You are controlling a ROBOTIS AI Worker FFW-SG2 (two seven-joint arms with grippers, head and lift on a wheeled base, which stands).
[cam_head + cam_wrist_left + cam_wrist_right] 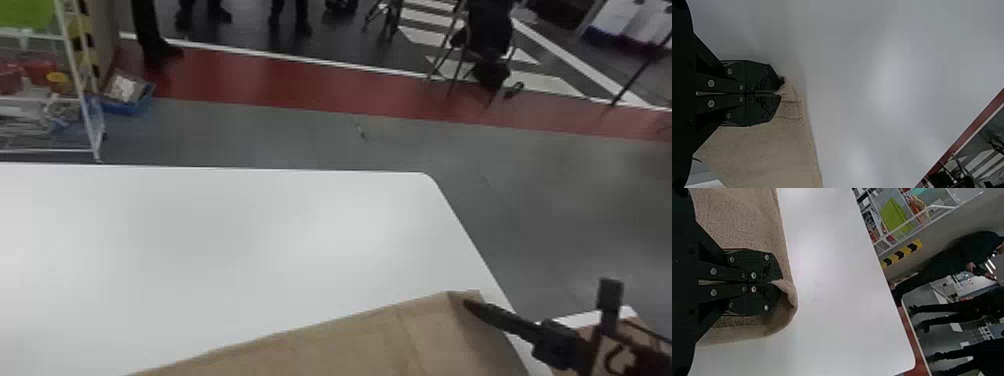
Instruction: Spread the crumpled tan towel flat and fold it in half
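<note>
"Right pincer (469, 304), head view?"
"Reaching leftward from the right edge, at a corner of one tan towel (350, 340) on one desk (250, 240)."
"Left wrist view?"
"Left pincer (780, 93): two fingers clamped on towel."
"Right wrist view?"
"Two more, pinching its curled edge."

Seen from my head camera, a white bench (225, 240) with a rounded far right corner carries a tan towel (360, 345) across its near side. In my head view, the cloth's far edge slants away from me toward the bench's right side, with a faint crease near the corner there. My left wrist view shows small wrinkles bunched at one corner; my right wrist view shows another corner curled up, and a few faint specks on the smooth white top.
</note>
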